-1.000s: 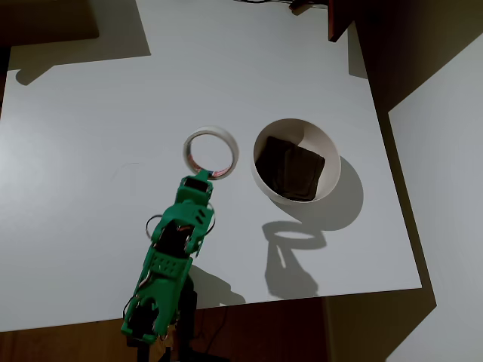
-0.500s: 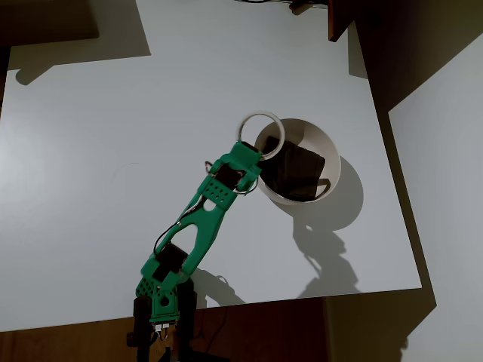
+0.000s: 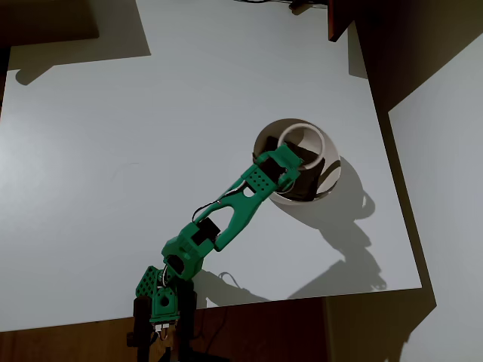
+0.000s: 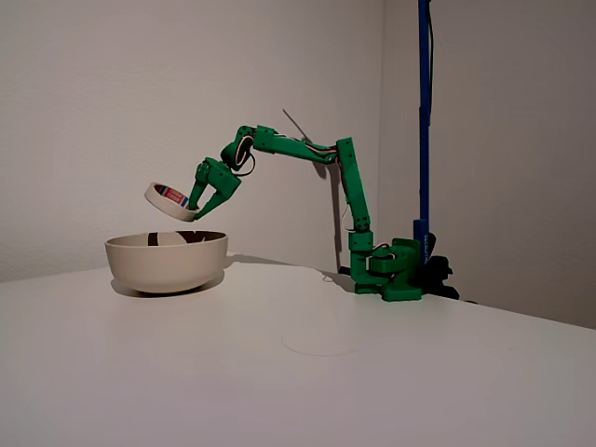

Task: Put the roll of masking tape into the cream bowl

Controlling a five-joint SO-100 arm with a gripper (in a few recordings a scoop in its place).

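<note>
The roll of masking tape (image 3: 303,142) (image 4: 168,201) is a cream ring with reddish print inside. It hangs in the air just above the cream bowl (image 3: 330,181) (image 4: 168,261), clear of the rim in the fixed view. My green gripper (image 3: 290,154) (image 4: 194,210) is shut on the ring's near edge, over the bowl's opening. The bowl stands right of centre on the white table in the overhead view. A dark square thing (image 3: 304,183) lies inside the bowl, partly hidden by my gripper.
The white table (image 3: 113,151) ends in a front edge near my arm's base (image 3: 162,302) and a right edge past the bowl. A blue pole (image 4: 424,112) rises behind the base in the fixed view. A dark red object (image 3: 338,19) sits at the table's far edge.
My gripper has carried the tape roll right and a little lower, from beside the bowl's left rim to above the bowl's opening. The arm has stretched out further.
</note>
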